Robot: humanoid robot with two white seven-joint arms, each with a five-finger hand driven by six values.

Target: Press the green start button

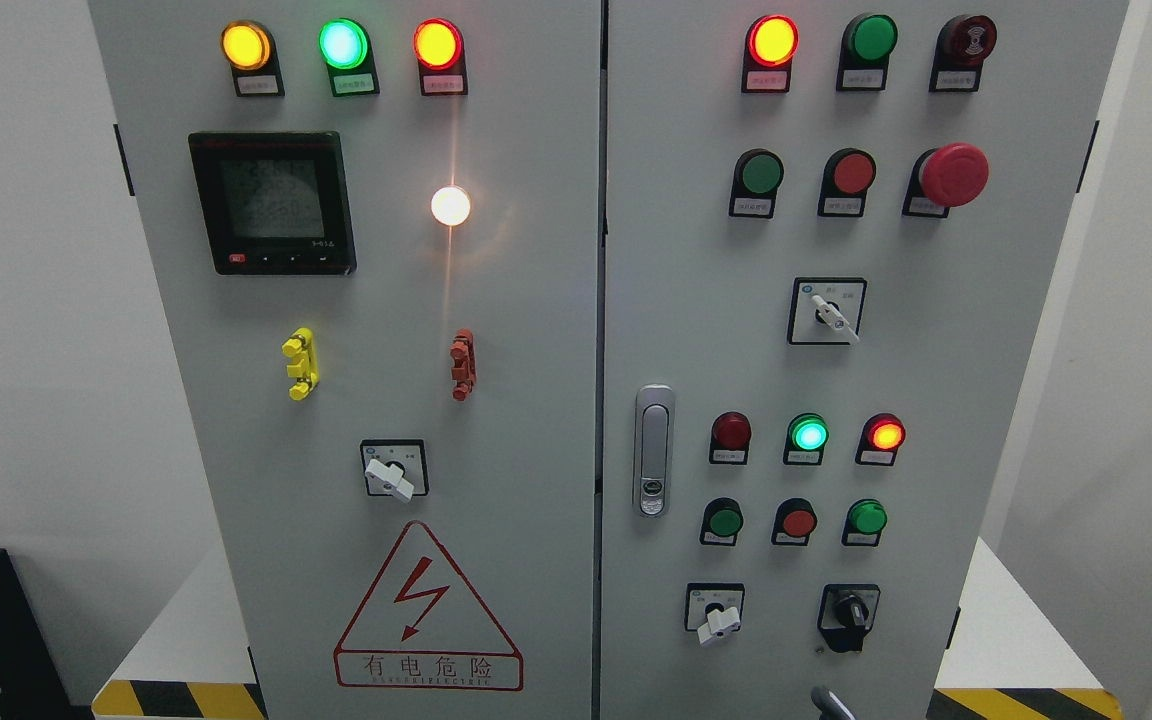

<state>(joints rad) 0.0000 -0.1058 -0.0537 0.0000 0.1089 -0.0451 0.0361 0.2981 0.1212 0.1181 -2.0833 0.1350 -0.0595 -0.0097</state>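
Green button (762,173): upper part of the cabinet's right door (1016,330), leftmost in the second row, beside a red button (853,173) and a red mushroom stop button (953,174). Selector switch (829,311) below. A grey tip (829,703) shows at the bottom edge; robot hand state cannot be told.

Grey metallic robot part (833,703), bottom edge.

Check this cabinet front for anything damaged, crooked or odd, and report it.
Nothing looks damaged or askew. One oddity: the white lamp on the left door glares hard enough to throw a vertical streak across the panel. A small grey part shows at the bottom edge, too little to identify.
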